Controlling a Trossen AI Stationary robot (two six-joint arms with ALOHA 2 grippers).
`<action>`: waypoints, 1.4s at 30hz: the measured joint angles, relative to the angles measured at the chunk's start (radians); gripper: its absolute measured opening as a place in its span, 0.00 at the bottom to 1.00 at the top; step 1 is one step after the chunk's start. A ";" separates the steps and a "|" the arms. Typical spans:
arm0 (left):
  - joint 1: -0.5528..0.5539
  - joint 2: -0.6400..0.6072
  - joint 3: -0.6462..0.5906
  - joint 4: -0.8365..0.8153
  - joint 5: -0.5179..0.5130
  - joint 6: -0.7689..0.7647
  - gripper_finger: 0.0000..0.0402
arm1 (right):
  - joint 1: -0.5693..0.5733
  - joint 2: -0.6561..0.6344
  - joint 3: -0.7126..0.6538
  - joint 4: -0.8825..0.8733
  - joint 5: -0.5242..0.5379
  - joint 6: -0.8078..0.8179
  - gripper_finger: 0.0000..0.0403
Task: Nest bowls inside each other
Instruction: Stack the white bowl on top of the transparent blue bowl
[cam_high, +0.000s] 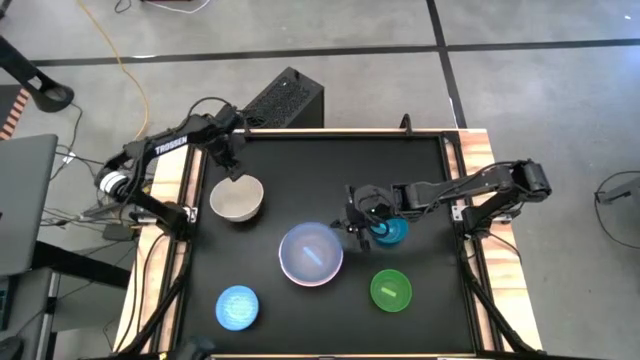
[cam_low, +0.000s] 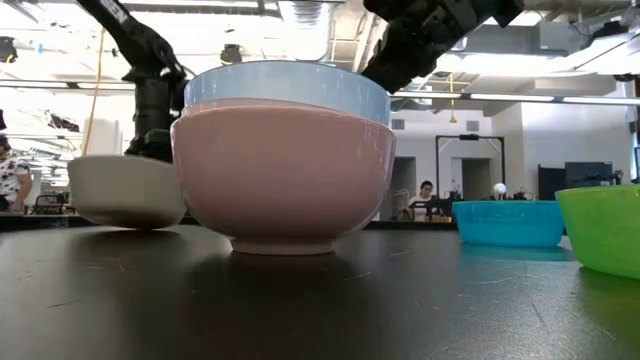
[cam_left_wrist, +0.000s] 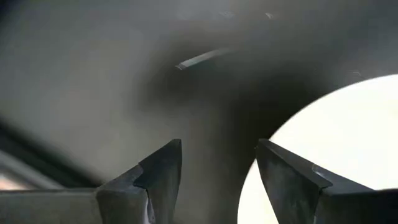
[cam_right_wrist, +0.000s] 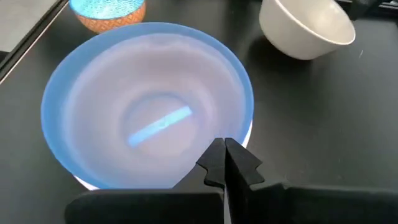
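While I watch from above, the left pincer hangs at the far rim of the cream-white bowl on the left part of the black desk; in its wrist view its fingers stand apart, one outside the bowl's rim, and they grip nothing. My right pincer sits between the blue bowl and the small teal bowl, its fingers pressed together, empty, just at the blue bowl's edge. From the low camera I see that blue bowl nested inside the pink bowl, near the middle of the desk. A green bowl stands alone to the near right, beside the teal one. A light blue bowl stands at the near left, well apart from the rest.
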 joint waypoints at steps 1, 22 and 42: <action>0.011 0.008 0.000 -0.003 0.030 0.006 0.49 | 0.000 0.000 0.000 0.000 0.000 -0.001 0.04; -0.037 -0.215 -0.002 -0.160 0.090 0.118 0.49 | -0.019 0.000 0.000 0.041 0.000 -0.018 0.04; -0.109 -0.157 -0.183 0.023 0.082 0.087 0.46 | -0.012 0.000 0.000 0.025 0.000 -0.009 0.04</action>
